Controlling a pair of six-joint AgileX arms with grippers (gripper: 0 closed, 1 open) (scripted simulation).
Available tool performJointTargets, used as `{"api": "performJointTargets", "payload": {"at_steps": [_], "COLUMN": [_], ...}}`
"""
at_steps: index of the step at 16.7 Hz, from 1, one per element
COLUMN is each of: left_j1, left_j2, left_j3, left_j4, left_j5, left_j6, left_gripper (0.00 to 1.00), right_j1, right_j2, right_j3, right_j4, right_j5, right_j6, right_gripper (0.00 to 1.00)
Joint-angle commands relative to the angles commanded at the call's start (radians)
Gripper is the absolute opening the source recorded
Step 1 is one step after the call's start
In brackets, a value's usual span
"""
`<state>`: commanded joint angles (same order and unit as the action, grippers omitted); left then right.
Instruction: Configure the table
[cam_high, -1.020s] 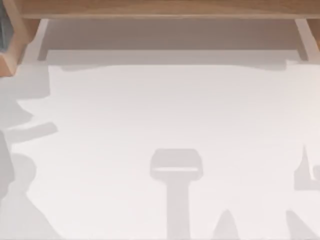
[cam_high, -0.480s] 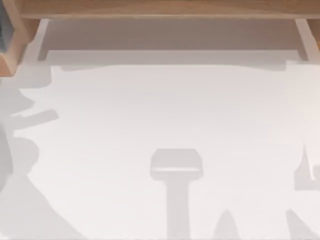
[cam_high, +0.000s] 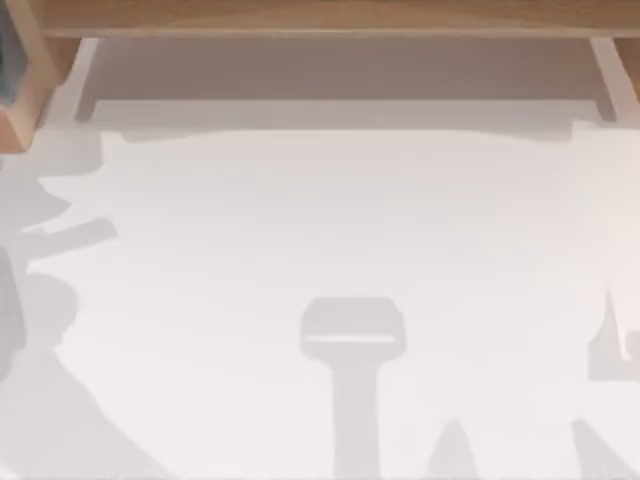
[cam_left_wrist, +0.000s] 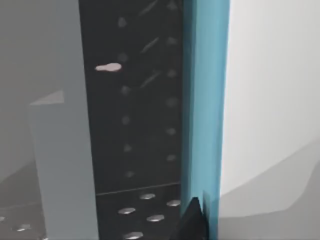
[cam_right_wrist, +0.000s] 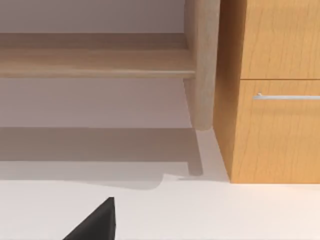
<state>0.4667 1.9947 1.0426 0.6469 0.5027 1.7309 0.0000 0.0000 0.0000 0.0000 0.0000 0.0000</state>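
Top view: the white bench takes up nearly the whole frame, bare apart from grey shadows. A block-and-stem shadow falls at the near centre, arm-like shadows lie along the left edge, and smaller ones at the right. Beyond the far edge runs a light-brown wooden ledge on two pale posts, with a recess under it. No object for setting out lies on the bench; the shadows suggest both arms are held off to the sides, probably so the surface stays free.

Left wrist view: one dark tip of the left gripper is cut off at the frame edge. Behind it stand a teal upright panel and a dark perforated plate carrying a small pale peg. What this fixture is, I cannot say. Fingers: spacing cannot be told.

Right wrist view: a dark wedge of the right gripper sits over the white bench, facing the ledge, one post and a wooden cabinet with a metal drawer handle. Fingers: cannot tell either.

Judgement: task not visibly begun.
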Motion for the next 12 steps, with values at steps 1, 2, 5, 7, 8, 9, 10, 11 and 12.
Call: {"api": "performJointTargets", "payload": {"at_steps": [1, 2, 5, 7, 8, 9, 10, 11, 12], "left_j1": [0.000, 0.000, 0.000, 0.000, 0.000, 0.000, 0.000, 0.000, 0.000], "left_j2": [0.000, 0.000, 0.000, 0.000, 0.000, 0.000, 0.000, 0.000, 0.000], "left_j3": [0.000, 0.000, 0.000, 0.000, 0.000, 0.000, 0.000, 0.000, 0.000], "left_j4": [0.000, 0.000, 0.000, 0.000, 0.000, 0.000, 0.000, 0.000, 0.000], "left_j5": [0.000, 0.000, 0.000, 0.000, 0.000, 0.000, 0.000, 0.000, 0.000], "left_j6": [0.000, 0.000, 0.000, 0.000, 0.000, 0.000, 0.000, 0.000, 0.000], "left_gripper": [0.60, 0.68, 0.90, 1.00, 1.00, 1.00, 1.00, 1.00, 1.00], "right_j1": [0.000, 0.000, 0.000, 0.000, 0.000, 0.000, 0.000, 0.000, 0.000], "right_j2": [0.000, 0.000, 0.000, 0.000, 0.000, 0.000, 0.000, 0.000, 0.000], "right_j3": [0.000, 0.000, 0.000, 0.000, 0.000, 0.000, 0.000, 0.000, 0.000], "right_j4": [0.000, 0.000, 0.000, 0.000, 0.000, 0.000, 0.000, 0.000, 0.000], "right_j5": [0.000, 0.000, 0.000, 0.000, 0.000, 0.000, 0.000, 0.000, 0.000], "right_j6": [0.000, 0.000, 0.000, 0.000, 0.000, 0.000, 0.000, 0.000, 0.000], "right_gripper": [1.00, 1.00, 1.00, 1.00, 1.00, 1.00, 1.00, 1.00, 1.00]}}
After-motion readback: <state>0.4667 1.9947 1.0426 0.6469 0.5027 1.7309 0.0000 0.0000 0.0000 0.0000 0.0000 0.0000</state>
